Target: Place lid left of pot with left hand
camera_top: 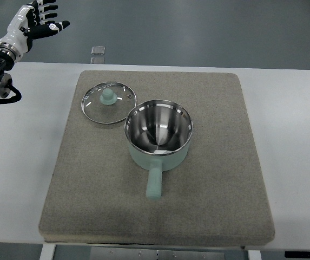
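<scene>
Mat (219, 179) bare right of and in front of pot (159, 134); lid (109, 102) lies flat touching pot's far-left rim, no gap between them; pot handle (155, 181) juts toward near edge; table (25, 179) bare on both sides.

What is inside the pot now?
The pot looks empty: only its shiny steel walls and bottom with reflections. The lid lies on the mat beside it, covering nothing inside.
</scene>
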Controlling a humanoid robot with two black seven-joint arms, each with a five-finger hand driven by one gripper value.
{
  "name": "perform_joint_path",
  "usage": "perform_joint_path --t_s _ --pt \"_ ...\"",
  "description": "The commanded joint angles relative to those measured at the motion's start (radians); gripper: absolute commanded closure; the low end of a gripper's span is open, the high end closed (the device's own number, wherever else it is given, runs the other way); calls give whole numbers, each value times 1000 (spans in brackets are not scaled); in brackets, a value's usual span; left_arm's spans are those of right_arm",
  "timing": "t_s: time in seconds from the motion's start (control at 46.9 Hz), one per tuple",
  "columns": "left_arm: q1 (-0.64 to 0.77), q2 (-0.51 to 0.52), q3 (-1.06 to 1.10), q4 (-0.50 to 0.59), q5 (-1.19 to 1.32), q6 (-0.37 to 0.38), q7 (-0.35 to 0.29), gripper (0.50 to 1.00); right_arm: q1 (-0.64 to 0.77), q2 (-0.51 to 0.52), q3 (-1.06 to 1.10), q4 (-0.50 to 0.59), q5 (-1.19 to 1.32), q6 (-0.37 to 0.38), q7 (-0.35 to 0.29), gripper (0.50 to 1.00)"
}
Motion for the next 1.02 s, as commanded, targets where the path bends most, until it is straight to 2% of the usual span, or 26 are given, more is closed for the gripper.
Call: perform_joint_path --t_s 0.0,0.085,0.32,0.491,1.003 --pt "37 -61 -2 -4 -38 -4 -3 660 0 0 0 0 0 0 0 579" --pt "57 -99 -3 4 -82 4 -4 660 2 0 0 0 0 1 0 579" --pt "57 -108 -3 2 -254 30 -3 660 0 0 0 0 0 0 0 579" --pt "60 -121 -3 4 -263 76 -3 658 0 0 0 0 0 0 0 579" --pt "62 -121 -3 2 -263 76 -3 651 3 0 -3 0 -11 3 0 579"
